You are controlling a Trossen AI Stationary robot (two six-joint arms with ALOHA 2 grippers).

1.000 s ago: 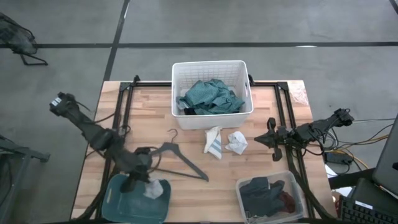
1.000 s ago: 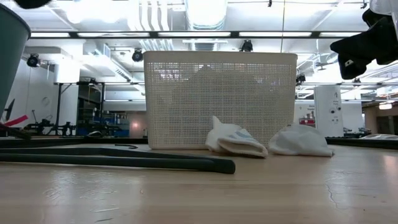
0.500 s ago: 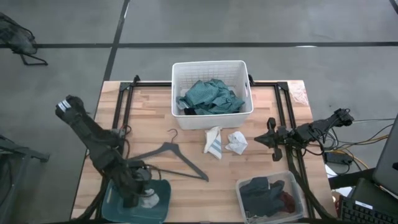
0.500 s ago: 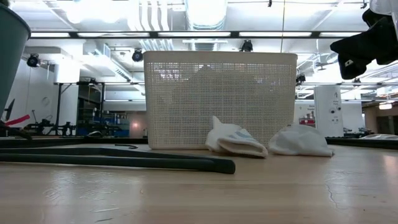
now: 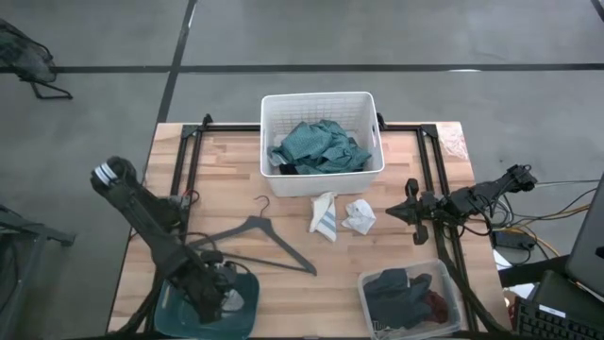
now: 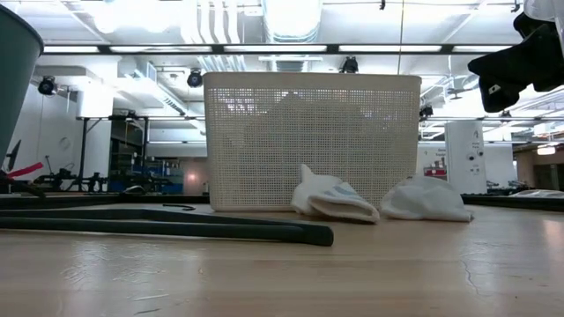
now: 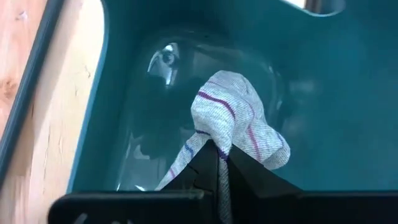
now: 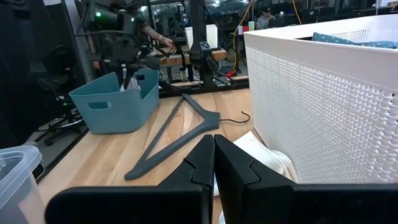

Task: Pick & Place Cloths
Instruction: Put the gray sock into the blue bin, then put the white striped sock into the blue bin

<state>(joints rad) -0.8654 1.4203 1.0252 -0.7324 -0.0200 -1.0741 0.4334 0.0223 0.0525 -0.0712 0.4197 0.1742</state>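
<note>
1. since the earlier frame, the striped rag (image 7: 233, 118) is going down into the teal bin (image 5: 247, 316) at the table's (image 5: 283, 293) near-left corner, clamped in the left pincer (image 7: 219, 163).
2. placing is in hand; next the fingers want parting, then lifting clear.
3. right pincer (image 5: 390, 213), closed and empty, is waiting beside the white rags (image 5: 342, 216).

Striped rag (image 7: 233, 121): white-grey with purple and blue stripes, bunched, pinched in the closed left hand (image 7: 219, 163), inside the teal bin (image 5: 247, 314) at the tabletop's near-left corner.
Teal-green cloth (image 5: 319, 146): crumpled, inside the white basket (image 5: 311, 100) at the far edge.
Two small white pieces (image 5: 324, 215) (image 5: 359, 216): crumpled, mid-tabletop, just before the basket.
Dark cloths (image 5: 401, 295): heaped in the clear box (image 5: 366, 285), near-right corner; a maroon bit shows.
</note>
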